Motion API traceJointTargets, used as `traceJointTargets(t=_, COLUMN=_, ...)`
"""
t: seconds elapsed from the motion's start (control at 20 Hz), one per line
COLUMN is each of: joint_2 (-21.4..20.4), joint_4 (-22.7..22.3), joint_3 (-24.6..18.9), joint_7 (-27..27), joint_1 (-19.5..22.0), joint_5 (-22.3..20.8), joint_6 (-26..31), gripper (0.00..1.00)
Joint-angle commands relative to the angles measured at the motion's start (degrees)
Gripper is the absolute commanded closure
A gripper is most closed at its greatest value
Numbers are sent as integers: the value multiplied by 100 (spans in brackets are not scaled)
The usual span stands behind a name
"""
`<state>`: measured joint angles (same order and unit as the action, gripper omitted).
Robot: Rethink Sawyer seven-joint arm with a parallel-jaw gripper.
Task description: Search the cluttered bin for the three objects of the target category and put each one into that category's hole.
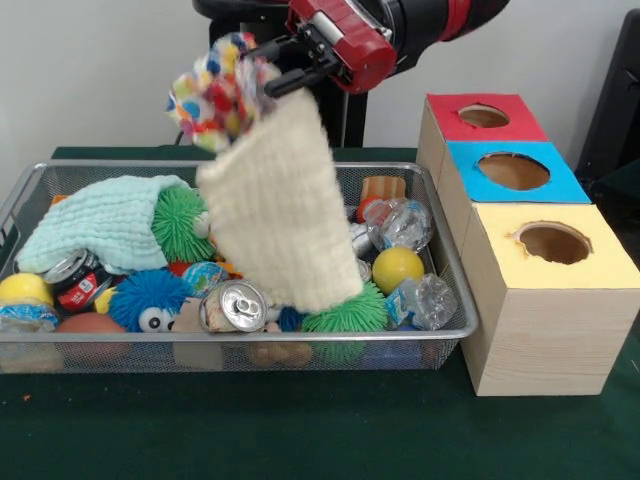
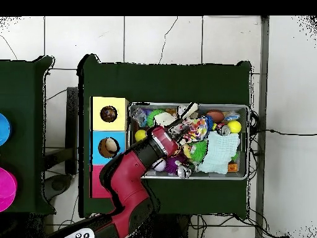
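My gripper (image 1: pixel 272 62) is raised above the wire mesh bin (image 1: pixel 455 335) and is shut on a spotted white cloth (image 1: pixel 215 92), which bunches out to the left of the fingers. A plain cream waffle towel (image 1: pixel 280 210) hangs from the same grip, and its lower end reaches the toys in the bin. The yellow-topped box with its round hole (image 1: pixel 553 242) stands to the right of the bin, nearest the camera. In the overhead view the gripper (image 2: pixel 178 131) and spotted cloth (image 2: pixel 198 129) are over the bin's middle, and the yellow box's hole (image 2: pixel 109 114) lies to the left. No other spotted cloth shows.
The blue-topped box (image 1: pixel 513 170) and the red-topped box (image 1: pixel 483 116) stand behind the yellow one. The bin holds a mint-green towel (image 1: pixel 100 220), crushed cans (image 1: pixel 235 305), spiky green and blue balls, a yellow ball (image 1: pixel 397 268) and crumpled plastic bottles.
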<state>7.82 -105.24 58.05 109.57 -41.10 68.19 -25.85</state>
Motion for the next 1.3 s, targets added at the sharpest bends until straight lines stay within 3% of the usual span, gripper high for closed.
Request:
traceJointTargets(t=0.05, joint_2=151, joint_4=35, joint_3=-967, joint_7=1542, joint_1=311, joint_5=-58, joint_6=-402, gripper=0)
traceJointTargets(t=0.3, joint_2=-123, joint_4=12, joint_3=-1177, joint_7=1809, joint_1=461, joint_5=-357, joint_6=-420, gripper=0)
traceJointTargets(t=0.6, joint_2=-1183, joint_4=-142, joint_3=-1370, joint_7=1491, joint_1=793, joint_5=-1513, joint_6=70, gripper=0)
traceJointTargets(t=0.7, joint_2=-1607, joint_4=-141, joint_3=-1636, joint_7=1490, joint_1=1095, joint_5=-2078, joint_6=123, gripper=0)
traceJointTargets(t=0.85, joint_2=-2274, joint_4=-73, joint_3=-2477, joint_7=1882, joint_1=1942, joint_5=-3300, joint_6=-64, gripper=0)
traceJointTargets(t=0.95, joint_2=-2618, joint_4=-92, joint_3=-3025, joint_7=1973, joint_1=2411, joint_5=-3760, joint_6=60, gripper=0)
traceJointTargets(t=1.3, joint_2=-3364, joint_4=-247, joint_3=-3949, joint_7=1688, joint_1=3223, joint_5=-4202, joint_6=763, gripper=0)
